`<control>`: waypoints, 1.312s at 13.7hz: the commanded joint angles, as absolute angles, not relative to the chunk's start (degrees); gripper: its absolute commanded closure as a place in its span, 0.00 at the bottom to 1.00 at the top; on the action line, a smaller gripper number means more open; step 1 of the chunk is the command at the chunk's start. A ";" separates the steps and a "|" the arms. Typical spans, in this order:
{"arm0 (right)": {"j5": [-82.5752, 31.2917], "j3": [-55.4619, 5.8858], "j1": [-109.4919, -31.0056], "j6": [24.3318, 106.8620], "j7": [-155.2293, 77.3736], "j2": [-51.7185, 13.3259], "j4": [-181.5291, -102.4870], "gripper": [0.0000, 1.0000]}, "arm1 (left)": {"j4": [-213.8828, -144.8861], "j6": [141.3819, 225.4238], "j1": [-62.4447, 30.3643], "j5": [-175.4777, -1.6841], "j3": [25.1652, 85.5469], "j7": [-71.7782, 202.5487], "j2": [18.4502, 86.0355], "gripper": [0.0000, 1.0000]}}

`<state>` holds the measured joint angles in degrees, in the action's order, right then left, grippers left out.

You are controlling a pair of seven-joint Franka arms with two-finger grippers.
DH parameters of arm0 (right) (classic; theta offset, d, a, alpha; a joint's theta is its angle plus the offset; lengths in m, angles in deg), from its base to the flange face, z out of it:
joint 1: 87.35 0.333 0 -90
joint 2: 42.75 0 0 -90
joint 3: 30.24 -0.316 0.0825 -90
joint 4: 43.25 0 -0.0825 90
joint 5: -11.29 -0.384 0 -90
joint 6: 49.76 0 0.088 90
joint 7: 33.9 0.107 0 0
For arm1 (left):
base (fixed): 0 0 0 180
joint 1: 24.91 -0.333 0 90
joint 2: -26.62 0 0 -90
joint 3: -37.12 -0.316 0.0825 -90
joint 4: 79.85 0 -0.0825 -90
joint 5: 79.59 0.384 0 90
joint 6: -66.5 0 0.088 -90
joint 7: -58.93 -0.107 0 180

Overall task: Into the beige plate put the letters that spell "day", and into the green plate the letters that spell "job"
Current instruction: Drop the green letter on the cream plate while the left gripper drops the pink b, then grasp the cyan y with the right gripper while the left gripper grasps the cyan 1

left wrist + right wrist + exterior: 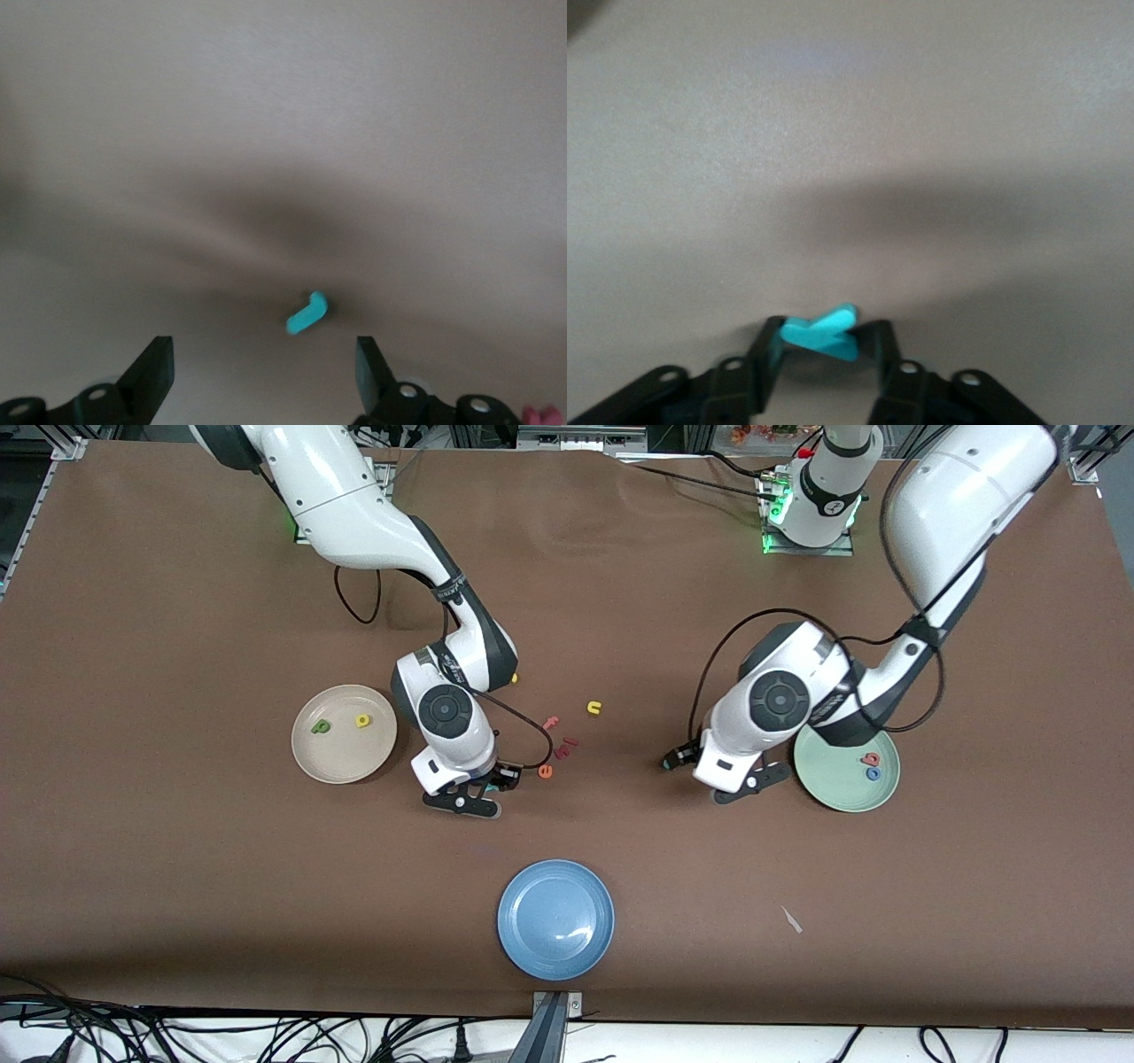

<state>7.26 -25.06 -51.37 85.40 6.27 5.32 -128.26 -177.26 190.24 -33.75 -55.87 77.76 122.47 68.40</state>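
The beige plate [344, 757] holds a green d [321, 727] and a yellow a [363, 720]. Beside it, toward the table's middle, my right gripper [498, 779] [824, 341] is low at the table, closing on the teal y [821, 333]. The green plate [842, 793] holds a salmon b [871, 759] and a blue o [873, 773]. My left gripper [680, 760] [263, 354] is open above the table beside that plate. The teal j [307, 313] [666, 764] lies on the table just ahead of its fingertips, touching neither.
A blue plate [555, 919] sits near the front edge. Loose letters lie between the arms: a yellow u [594, 708], a red f [551, 722], a dark red k [565, 746] and an orange e [546, 771]. A white scrap [791, 919] lies near the blue plate.
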 commanded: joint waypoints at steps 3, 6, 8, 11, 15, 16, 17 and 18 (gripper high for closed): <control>8.30 -24.96 -51.22 85.42 6.89 6.03 -126.57 0.72 | -173.19 192.98 -23.25 -55.07 67.97 120.38 71.09 0.12; 8.57 -24.79 -51.66 84.02 5.84 4.11 -126.66 0.75 | -173.01 192.98 -21.49 -55.16 67.79 120.02 72.41 0.17; 8.57 -23.30 -51.66 79.64 3.21 2.00 -127.27 0.75 | -173.01 193.07 -21.31 -54.98 67.70 117.92 72.94 0.22; 8.57 -19.97 -51.66 75.05 -3.28 -3.53 -133.49 0.74 | -173.01 193.07 -21.14 -54.89 67.62 116.77 73.73 0.28; 8.48 -14.34 -51.75 75.83 -16.55 -13.46 -148.24 0.74 | -172.92 193.07 -20.52 -52.26 67.53 116.77 74.79 0.39; 8.22 -12.24 -51.75 76.10 -20.50 -14.61 -150.98 0.74 | -172.92 193.07 -20.52 -52.26 67.62 116.77 74.79 0.44; 8.13 -11.18 -51.75 76.19 -23.32 -14.97 -153.09 0.74 | -172.92 192.98 -20.61 -52.26 67.62 116.85 74.70 0.53; 8.13 -9.95 -51.75 77.23 -25.26 -15.24 -154.42 0.74 | -172.92 192.98 -20.61 -52.34 67.62 116.85 74.70 0.62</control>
<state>7.83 -11.49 -52.12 74.87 -20.98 -11.80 -147.95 -174.18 193.62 -21.18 -53.44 68.15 117.77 73.91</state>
